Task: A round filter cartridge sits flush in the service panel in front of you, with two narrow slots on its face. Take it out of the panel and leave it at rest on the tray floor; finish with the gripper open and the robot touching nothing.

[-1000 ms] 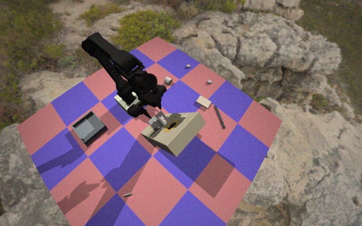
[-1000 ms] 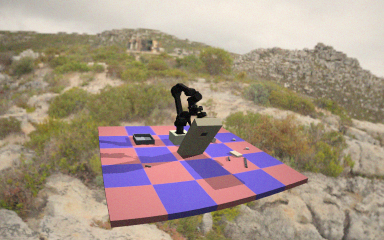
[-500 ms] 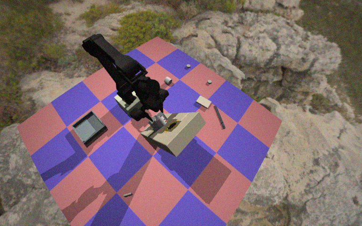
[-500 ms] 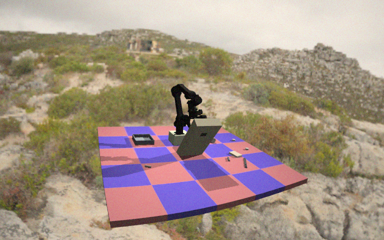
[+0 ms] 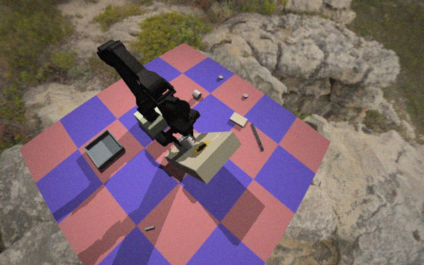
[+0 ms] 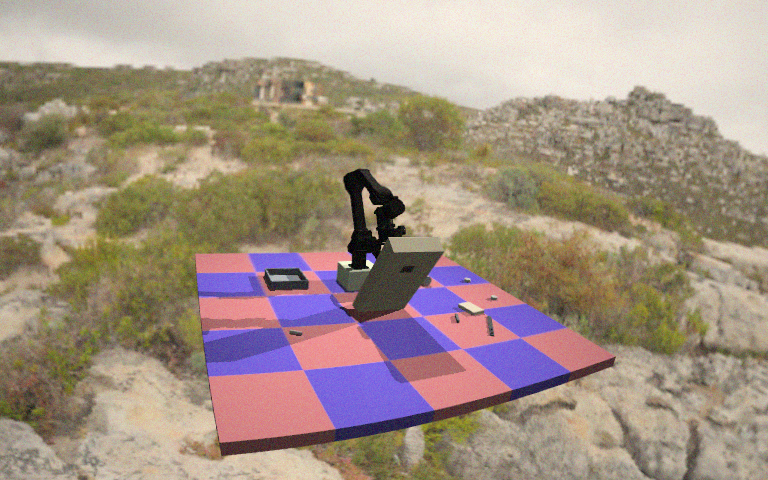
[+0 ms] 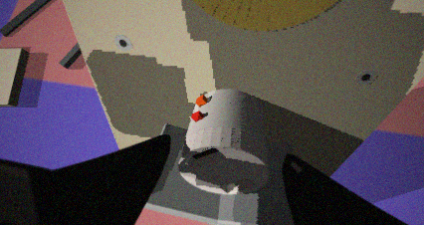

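The white filter cartridge [image 5: 187, 141] [image 7: 219, 120] is out of the tilted beige service panel [image 5: 221, 159] [image 6: 385, 285] [image 7: 309, 71]. It rests at a grey holder low on the panel's front, below the empty hole with its yellow ring [image 5: 195, 151] [image 7: 259, 22]. Small orange and red marks show on its side. Its end face is toward the wrist camera, mostly in shadow, with one dark slot showing. My gripper [image 5: 184, 136] [image 7: 226, 152] is open, one finger on each side of the cartridge; contact cannot be told. The dark tray [image 5: 112, 160] [image 6: 287, 286] holds nothing.
The arm's pale base [image 5: 155, 126] [image 6: 349, 279] stands between tray and panel. Right of the panel lie a cream block [image 5: 238, 120] [image 6: 470, 308] [image 7: 9, 78] and a dark bar [image 5: 256, 137] [image 6: 490, 325]. A white cylinder [image 5: 196, 94] lies behind; a small peg [image 5: 149, 228] [image 6: 295, 333] lies in front.
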